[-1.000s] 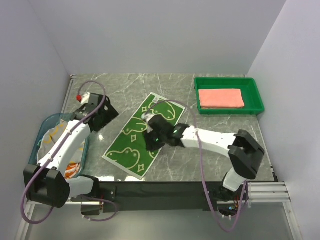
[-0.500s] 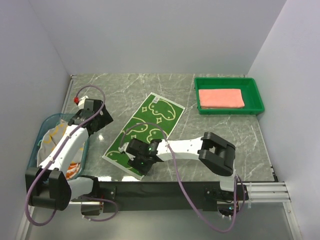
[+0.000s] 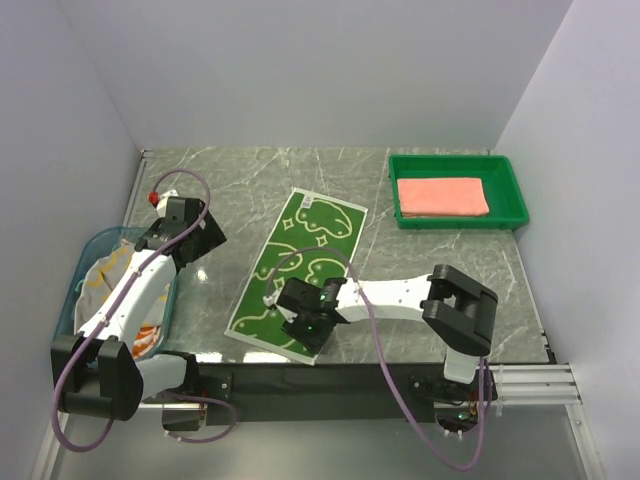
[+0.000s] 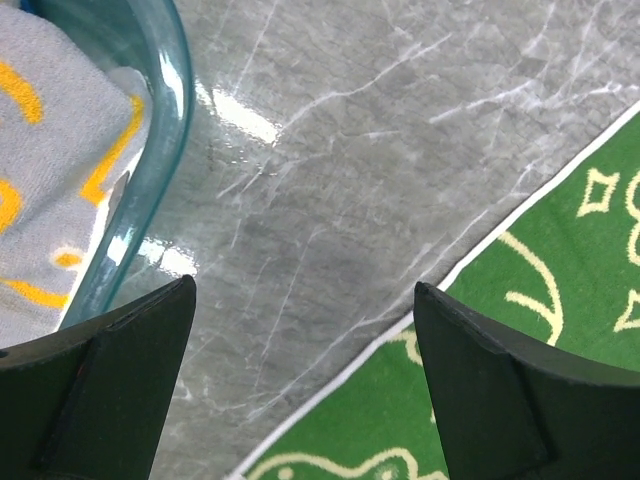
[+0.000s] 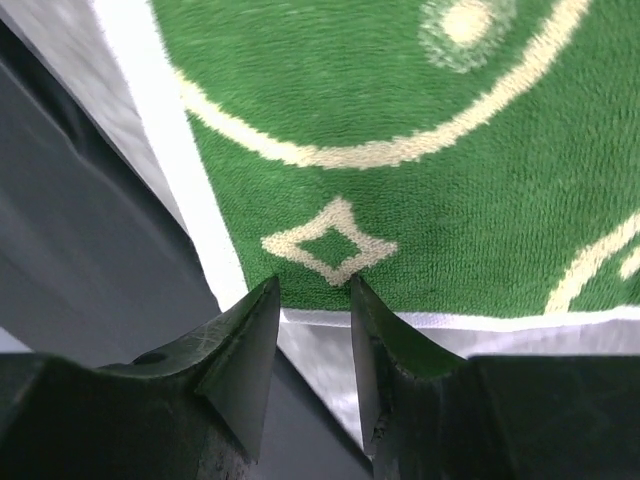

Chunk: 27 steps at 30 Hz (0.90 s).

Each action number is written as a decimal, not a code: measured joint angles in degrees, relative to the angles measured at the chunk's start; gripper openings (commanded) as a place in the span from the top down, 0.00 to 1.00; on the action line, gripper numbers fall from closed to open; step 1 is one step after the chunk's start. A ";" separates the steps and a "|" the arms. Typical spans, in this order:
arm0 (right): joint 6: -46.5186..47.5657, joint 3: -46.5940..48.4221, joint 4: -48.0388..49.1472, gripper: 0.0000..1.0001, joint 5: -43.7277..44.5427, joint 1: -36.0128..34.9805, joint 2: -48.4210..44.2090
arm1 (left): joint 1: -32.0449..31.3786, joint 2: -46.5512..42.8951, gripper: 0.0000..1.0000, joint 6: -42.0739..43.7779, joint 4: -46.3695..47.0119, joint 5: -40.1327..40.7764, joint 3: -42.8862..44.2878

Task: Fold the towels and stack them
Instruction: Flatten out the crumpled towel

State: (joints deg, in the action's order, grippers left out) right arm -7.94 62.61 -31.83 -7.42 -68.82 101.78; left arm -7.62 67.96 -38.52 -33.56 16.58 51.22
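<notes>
Mid-table, on grey marble (image 3: 430,255): green towel (image 3: 300,262) spread flat, lying slantwise. Right gripper (image 5: 312,300) down at its near white hem, jaws narrowed to a slim gap (grip on the hem not discernible). Left gripper (image 4: 305,400) hovering between blue basket (image 4: 170,90) and green towel, jaws spread wide, holding nothing. Cream towel (image 4: 45,190) heaped in basket. Pink towel (image 3: 443,196) folded in green tray (image 3: 455,223), far right.

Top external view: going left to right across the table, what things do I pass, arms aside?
Blue basket → green towel spread flat → green tray holding a folded pink towel.
</notes>
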 measured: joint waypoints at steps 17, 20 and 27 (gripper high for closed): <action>-4.35 -0.02 -7.98 0.60 -1.49 25.40 -13.57 | -5.31 11.15 0.15 -1.22 0.57 -11.17 7.61; -3.96 5.62 -4.04 0.65 -1.36 31.21 -12.07 | -9.53 19.80 0.23 -3.19 1.01 -11.30 16.85; -4.24 18.91 3.82 0.69 -1.27 39.01 3.02 | -15.08 38.18 0.36 -7.54 3.63 -12.31 32.44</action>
State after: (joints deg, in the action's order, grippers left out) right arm -12.19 81.52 -28.01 -8.69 -29.80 104.79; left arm -22.70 106.15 -46.06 -29.93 4.27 83.66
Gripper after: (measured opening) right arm 0.307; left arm 0.664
